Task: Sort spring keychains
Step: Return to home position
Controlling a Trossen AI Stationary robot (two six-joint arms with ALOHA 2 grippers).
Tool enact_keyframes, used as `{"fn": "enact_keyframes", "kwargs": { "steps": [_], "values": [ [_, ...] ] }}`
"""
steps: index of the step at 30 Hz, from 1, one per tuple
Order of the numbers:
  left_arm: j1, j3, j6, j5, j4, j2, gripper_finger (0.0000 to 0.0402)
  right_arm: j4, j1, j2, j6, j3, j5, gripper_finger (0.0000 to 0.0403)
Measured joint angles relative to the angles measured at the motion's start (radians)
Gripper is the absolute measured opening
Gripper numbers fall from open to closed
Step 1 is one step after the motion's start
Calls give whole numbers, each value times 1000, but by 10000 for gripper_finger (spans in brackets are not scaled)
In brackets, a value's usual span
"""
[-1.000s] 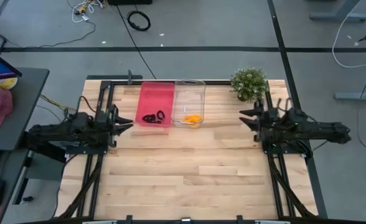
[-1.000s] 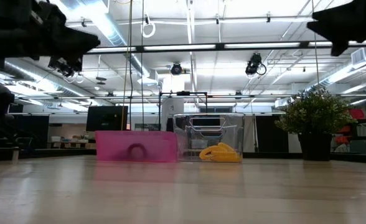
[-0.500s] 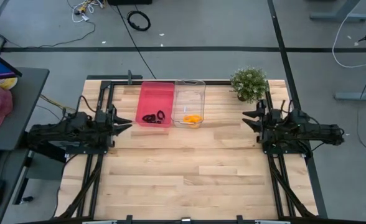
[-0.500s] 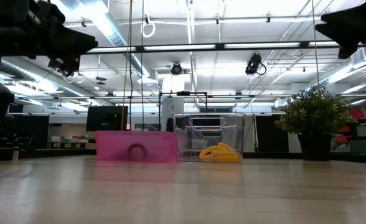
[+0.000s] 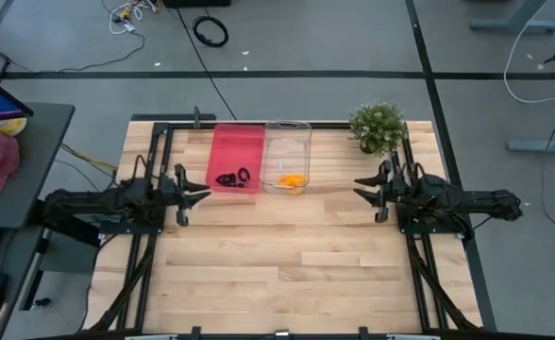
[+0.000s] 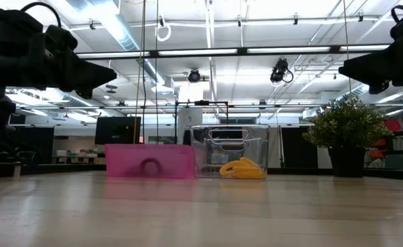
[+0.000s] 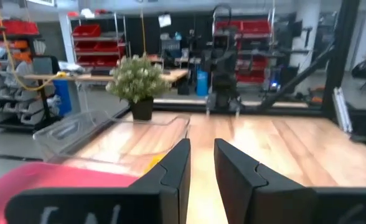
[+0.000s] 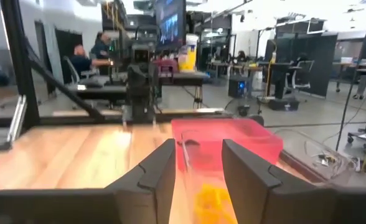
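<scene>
Table (image 5: 287, 264) w/ red bin (image 5: 237, 151) and transparent bin (image 5: 288, 142) side by side, upper centre. Left hand (image 5: 202, 195) mid-left, narrow gap, empty; right hand (image 5: 361, 189) mid-right, wider gap, empty. Black spring keychains (image 5: 232, 178) in red bin, orange spring keychains (image 5: 293, 179) in transparent bin.

The black coiled keychains (image 5: 232, 178) are seen lying flat in a small cluster on the floor of the red bin (image 5: 237, 142), just ahead of the left gripper (image 5: 202, 192) and apart from it. The orange coiled keychains (image 5: 292, 179) are heaped together in the clear bin (image 5: 288, 140), well ahead of the right gripper (image 5: 358, 188). Both groups lie at the bin ends nearer the grippers.
</scene>
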Motion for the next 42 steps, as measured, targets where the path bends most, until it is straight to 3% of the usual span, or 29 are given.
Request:
{"fn": "enact_keyframes", "kwargs": {
  "steps": [14, 21, 42],
  "values": [
    [0, 0, 51, 2, -11, 48, 76, -35, -1, 113, -104, 0, -15, 134],
    [-1, -2, 31, 19, 36, 47, 76, 47, -1, 106, -66, 1, -15, 134],
    [0, -2, -9, -6, 4, 50, 76, 42, -1, 108, -66, 1, -15, 134]
  ]
}}
